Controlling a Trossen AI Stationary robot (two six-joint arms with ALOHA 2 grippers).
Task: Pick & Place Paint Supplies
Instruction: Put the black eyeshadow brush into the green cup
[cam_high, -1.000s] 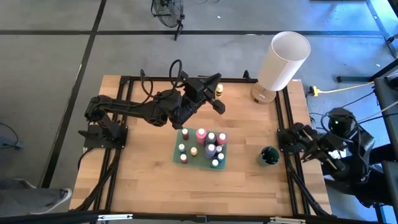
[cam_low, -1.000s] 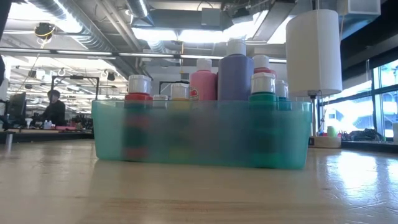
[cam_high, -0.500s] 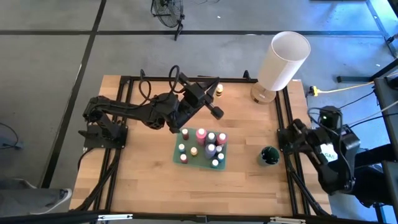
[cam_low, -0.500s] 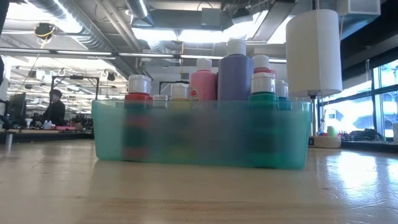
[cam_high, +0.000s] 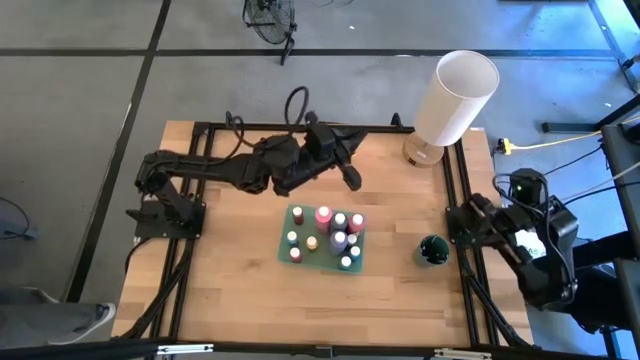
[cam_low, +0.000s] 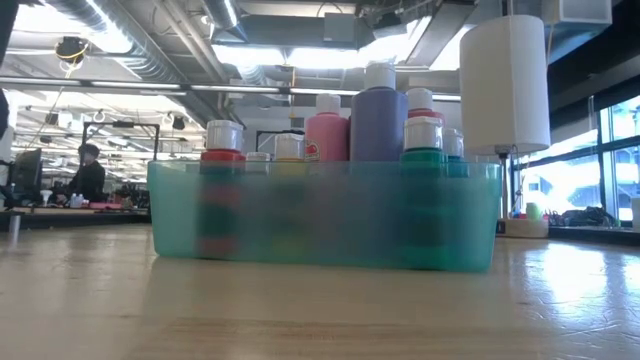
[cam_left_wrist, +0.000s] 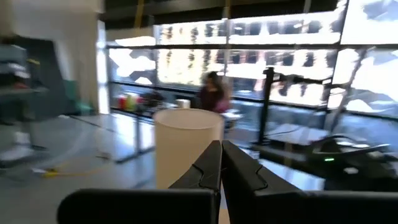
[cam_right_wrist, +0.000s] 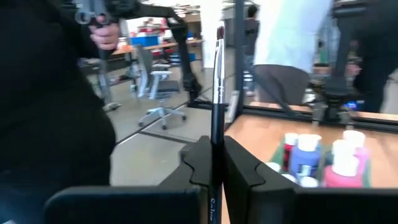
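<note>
1. The teal tray (cam_high: 287, 251) sits mid-table and carries nearly all the paint bottles (cam_high: 338, 240); in the low view the tall purple bottle (cam_low: 379, 122) and pink bottle (cam_low: 327, 133) rise above its rim. Any further placing should come in from above, so that the upright bottles are not knocked.

2. The large white cylinder (cam_high: 455, 97) stands at the far right corner of the table, apart from the task; arm paths should pass well clear of it.

3. The dark round cup (cam_high: 432, 250) sits near the table's right edge, just beside the right arm. It is judged the likely place for brushes, though the frames do not confirm this.

4. The right gripper (cam_right_wrist: 211, 163) is over the table's right side, fingers pinching a thin dark-handled brush (cam_right_wrist: 216, 93) held upright. To do this step well, the arm should swing farther in over the table, keep the brush vertical, and lower it before letting go, not drop it.

5. The left gripper (cam_left_wrist: 220, 169) hovers over the far side of the table behind the tray, fingers pressed together with nothing between them. It must spread them before reaching for anything.

6. Whether a small bottle remains on the far edge under the left arm cannot be told.
</note>
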